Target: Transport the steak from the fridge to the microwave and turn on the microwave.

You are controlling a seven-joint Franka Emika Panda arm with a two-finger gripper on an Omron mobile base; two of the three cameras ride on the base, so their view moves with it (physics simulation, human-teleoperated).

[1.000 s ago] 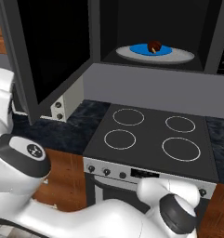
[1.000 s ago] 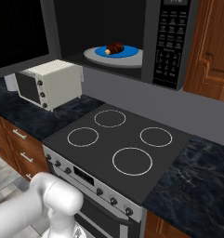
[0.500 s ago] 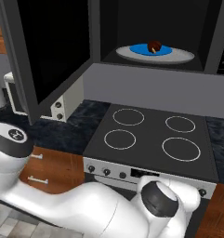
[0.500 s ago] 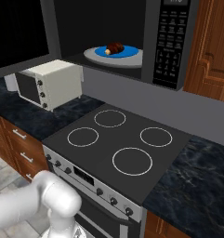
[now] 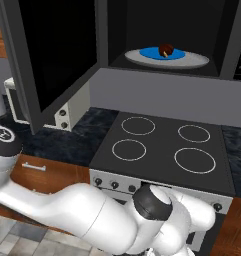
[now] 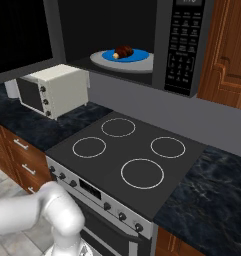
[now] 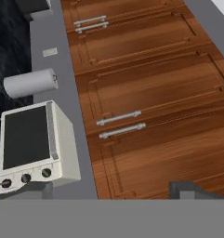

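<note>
The microwave (image 5: 222, 35) stands open above the stove, its dark glass door (image 5: 52, 60) swung out to the left. The brown steak (image 5: 166, 49) lies on a blue plate (image 5: 151, 52) on the round grey turntable (image 5: 194, 61) inside the black cavity. From the right base view the steak (image 6: 124, 51) sits left of the control panel (image 6: 184, 45). My arm reaches low and far to the left, away from the microwave. In the hand view my gripper (image 7: 113, 191) is open, its fingertips (image 7: 34, 190) wide apart with nothing between them. The fridge is out of view.
A black stove top (image 6: 127, 150) with several ring burners lies below the microwave. A cream toaster oven (image 6: 54, 90) with knobs stands on the dark counter (image 5: 67, 140). The hand view faces that oven (image 7: 32, 146), a grey roll (image 7: 29, 82) and wooden cabinet doors (image 7: 150, 93).
My arm has swung further left; its dark-capped joint has moved left and upward in the left base view. The steak, plate and microwave door have not moved.
</note>
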